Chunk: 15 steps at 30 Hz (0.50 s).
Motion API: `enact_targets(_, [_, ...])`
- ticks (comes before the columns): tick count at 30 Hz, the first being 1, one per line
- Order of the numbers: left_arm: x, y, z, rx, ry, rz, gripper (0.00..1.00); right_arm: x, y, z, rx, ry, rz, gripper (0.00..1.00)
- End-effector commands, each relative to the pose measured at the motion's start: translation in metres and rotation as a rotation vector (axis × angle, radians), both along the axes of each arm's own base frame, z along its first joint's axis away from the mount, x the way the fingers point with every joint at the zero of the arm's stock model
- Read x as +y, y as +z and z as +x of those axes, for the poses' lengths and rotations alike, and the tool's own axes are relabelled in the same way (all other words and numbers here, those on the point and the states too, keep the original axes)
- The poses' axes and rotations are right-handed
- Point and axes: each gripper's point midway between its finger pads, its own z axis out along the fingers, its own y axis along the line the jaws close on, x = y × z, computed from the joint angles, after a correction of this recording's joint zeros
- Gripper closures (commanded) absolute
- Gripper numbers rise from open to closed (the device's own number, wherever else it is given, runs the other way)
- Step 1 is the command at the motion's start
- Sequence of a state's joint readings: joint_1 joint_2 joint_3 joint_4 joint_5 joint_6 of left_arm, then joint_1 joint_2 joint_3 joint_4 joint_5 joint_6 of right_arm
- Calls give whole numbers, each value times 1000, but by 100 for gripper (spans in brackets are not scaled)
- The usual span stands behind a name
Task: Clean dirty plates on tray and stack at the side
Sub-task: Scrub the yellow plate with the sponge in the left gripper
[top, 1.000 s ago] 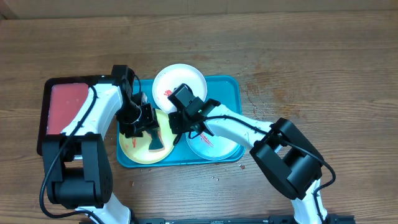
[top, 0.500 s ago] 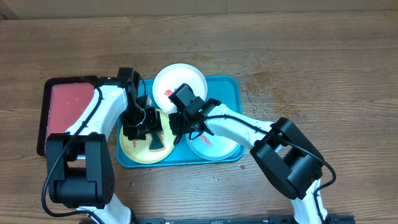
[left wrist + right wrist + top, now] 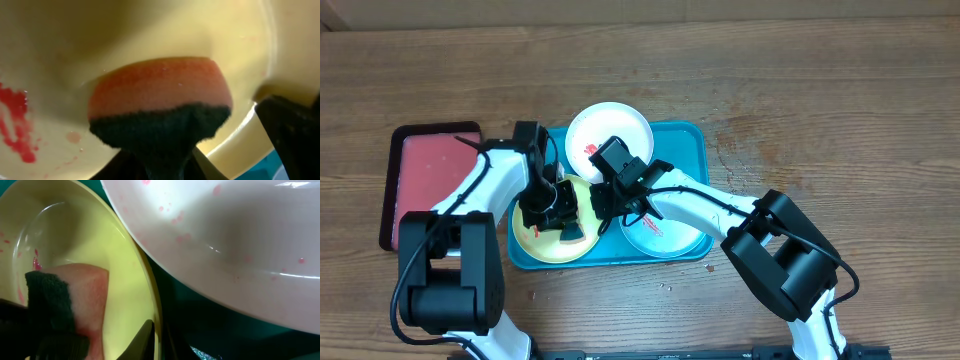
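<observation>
The turquoise tray holds three plates: white at the back, yellow-green at front left, pale mint at front right. My left gripper is closing on a sponge, orange with a dark scrub side, lying on the yellow-green plate; red smears remain there. My right gripper is shut on the yellow-green plate's rim, one finger inside and one outside. The white plate with pink specks overlaps above it.
A smaller dark-rimmed red tray lies left of the turquoise tray. Wooden table stretches to the right and back.
My left gripper has come down to the sponge on the yellow-green plate and is closing on it, its arm swinging inward. The right gripper has stayed on the rim.
</observation>
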<state>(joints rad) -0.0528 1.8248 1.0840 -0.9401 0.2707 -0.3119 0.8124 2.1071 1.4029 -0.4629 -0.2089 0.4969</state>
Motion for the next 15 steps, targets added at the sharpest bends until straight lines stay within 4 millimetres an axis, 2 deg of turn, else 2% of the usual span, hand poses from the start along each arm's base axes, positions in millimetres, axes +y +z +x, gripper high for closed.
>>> enact_targets(1, [-3,-7,-1,5,-2,-5,76,4,-2,4,-14,1,1,90])
enact_targets(3, [0,-9,2,-9,-2,15,90,4,-1,5,-15,0,2,90])
enact_targets(4, [4,-10,3,-16,-2,41,92,4,-1,5,-15,-1,2,90])
enact_targets(6, [15,-12,5,-24,-8,105,95,3,-1,7,-14,-5,1,90])
enact_targets(11, [60,-13,5,-23,25,367,96,0,-2,10,-14,-12,1,90])
enact_targets(15, [80,-11,9,-44,16,484,96,0,-2,10,-17,-10,0,90])
